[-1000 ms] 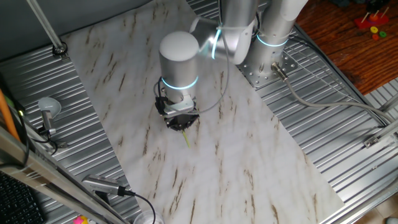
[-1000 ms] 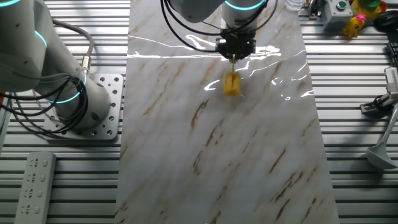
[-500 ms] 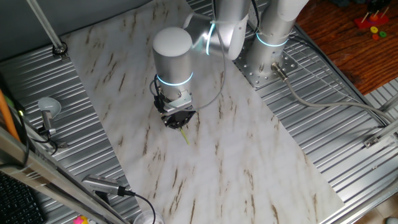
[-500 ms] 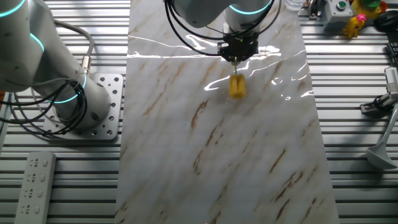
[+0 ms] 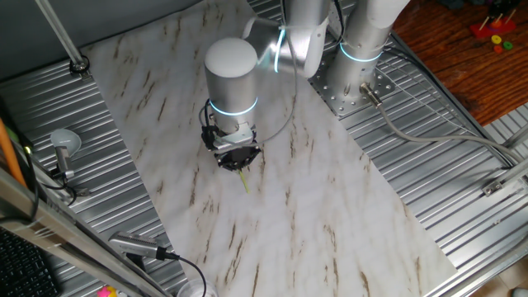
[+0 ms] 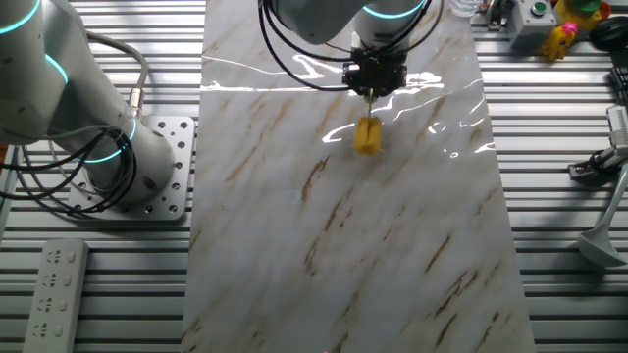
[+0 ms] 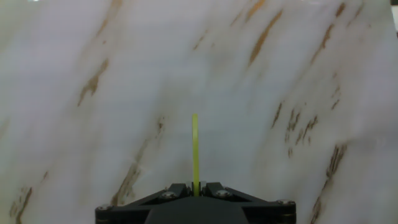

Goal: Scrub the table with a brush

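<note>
The brush (image 6: 367,135) has a thin, flat yellow head and a thin yellow-green stick handle (image 7: 195,149). My gripper (image 7: 196,185) is shut on the handle's end and holds the brush pointing down at the white marble-patterned table (image 6: 294,245). In one fixed view the gripper (image 5: 239,163) hangs under the arm's wrist, with the stick (image 5: 245,182) poking out below. In the other fixed view the gripper (image 6: 371,90) is at the table's far part, and the yellow head rests on or just above the surface. The head shows edge-on in the hand view.
Ribbed grey metal panels (image 6: 98,294) flank the table on both sides. The arm's base (image 5: 355,74) stands beside the table. A remote (image 6: 54,294), cables and small tools (image 6: 599,167) lie on the panels.
The gripper and brush shifted slightly sideways across the table and back; the brush head now sits a little left of where it was half a second ago. The grip is unchanged.
</note>
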